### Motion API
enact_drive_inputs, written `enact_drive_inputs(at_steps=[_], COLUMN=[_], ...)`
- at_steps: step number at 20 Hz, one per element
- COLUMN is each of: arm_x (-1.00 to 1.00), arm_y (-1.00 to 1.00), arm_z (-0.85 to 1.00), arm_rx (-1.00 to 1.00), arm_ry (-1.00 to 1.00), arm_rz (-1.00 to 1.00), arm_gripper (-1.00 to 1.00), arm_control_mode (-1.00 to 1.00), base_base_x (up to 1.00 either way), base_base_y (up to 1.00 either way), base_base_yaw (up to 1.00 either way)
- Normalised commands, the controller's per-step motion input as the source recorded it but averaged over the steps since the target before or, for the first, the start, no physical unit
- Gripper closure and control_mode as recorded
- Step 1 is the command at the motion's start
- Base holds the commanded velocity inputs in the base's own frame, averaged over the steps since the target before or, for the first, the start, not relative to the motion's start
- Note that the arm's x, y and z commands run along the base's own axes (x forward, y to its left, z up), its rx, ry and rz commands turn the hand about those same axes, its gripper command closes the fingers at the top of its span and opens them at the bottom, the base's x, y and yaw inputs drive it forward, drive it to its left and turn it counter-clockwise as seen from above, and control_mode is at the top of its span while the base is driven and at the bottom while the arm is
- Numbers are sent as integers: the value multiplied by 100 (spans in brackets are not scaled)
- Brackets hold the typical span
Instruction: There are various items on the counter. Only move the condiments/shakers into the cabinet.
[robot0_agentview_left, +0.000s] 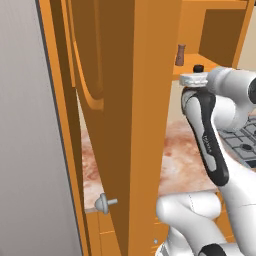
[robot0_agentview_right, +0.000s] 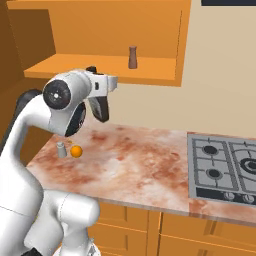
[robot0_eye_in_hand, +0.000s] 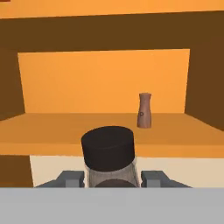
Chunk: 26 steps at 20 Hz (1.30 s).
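The gripper was clamped on the dark-capped bottle, just before the cabinet shelf's near edge. The brown shaker stood farther right on that shelf. A grey cup and an orange ball sat on the counter below; the open door stood at the left.

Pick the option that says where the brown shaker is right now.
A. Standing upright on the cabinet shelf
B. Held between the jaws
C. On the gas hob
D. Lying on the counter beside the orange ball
A: the brown shaker stands upright on the cabinet shelf, while the jaws hold the dark-capped bottle in front of it.
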Motion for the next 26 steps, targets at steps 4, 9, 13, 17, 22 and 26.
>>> enact_drive_inputs(at_steps=[4, 9, 13, 17, 22, 26], arm_x=[-3, -6, -3, 0, 0, 2], arm_y=[15, 9, 0, 0, 0, 12], arm_z=[81, 84, 7, 0, 5, 1], arm_rx=[4, 3, 1, 0, 0, 0], arm_ry=[6, -4, -5, -21, -22, -4], arm_rz=[-16, -16, 0, -2, -7, -6], arm_gripper=[100, 100, 100, 100, 100, 100], arm_control_mode=[-100, -100, -100, -100, -100, -100], base_base_x=[0, 0, 0, 0, 0, 0], base_base_y=[0, 0, 0, 0, 0, 0], base_base_yaw=[0, 0, 0, 0, 0, 0])
